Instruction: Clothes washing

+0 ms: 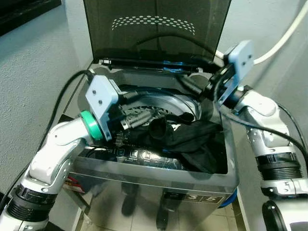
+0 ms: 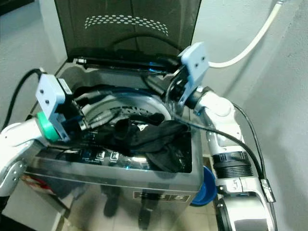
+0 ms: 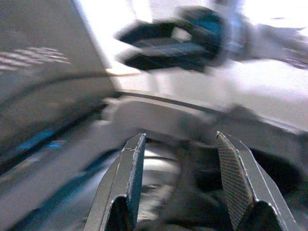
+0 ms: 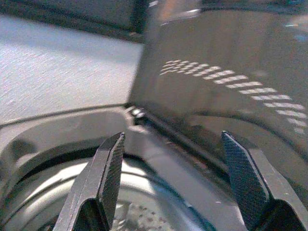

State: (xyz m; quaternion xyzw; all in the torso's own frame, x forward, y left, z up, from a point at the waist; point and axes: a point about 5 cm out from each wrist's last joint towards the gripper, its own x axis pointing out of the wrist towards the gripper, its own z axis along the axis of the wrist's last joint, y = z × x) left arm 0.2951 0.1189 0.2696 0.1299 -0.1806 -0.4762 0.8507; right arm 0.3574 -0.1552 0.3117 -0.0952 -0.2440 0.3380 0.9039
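A top-loading washing machine [image 1: 155,172] stands in front of me with its dark lid [image 1: 154,29] raised. A black garment [image 1: 197,140] lies bunched across the drum's [image 1: 161,103] mouth and over the tub's right side. My left gripper [image 1: 137,118] hovers over the tub's left side, pointing toward the garment. It is open [image 3: 178,159] with nothing between its fingers. My right gripper [image 1: 188,85] hangs over the tub's back right corner, pointing left across the opening. In the right wrist view it is open [image 4: 171,163] and empty, above the drum rim.
Grey walls close in on both sides of the machine. A white hose [image 1: 284,38] runs up the right wall. A blue round object [image 2: 207,188] sits low beside the machine's right front corner. The control panel [image 1: 139,155] runs along the front edge.
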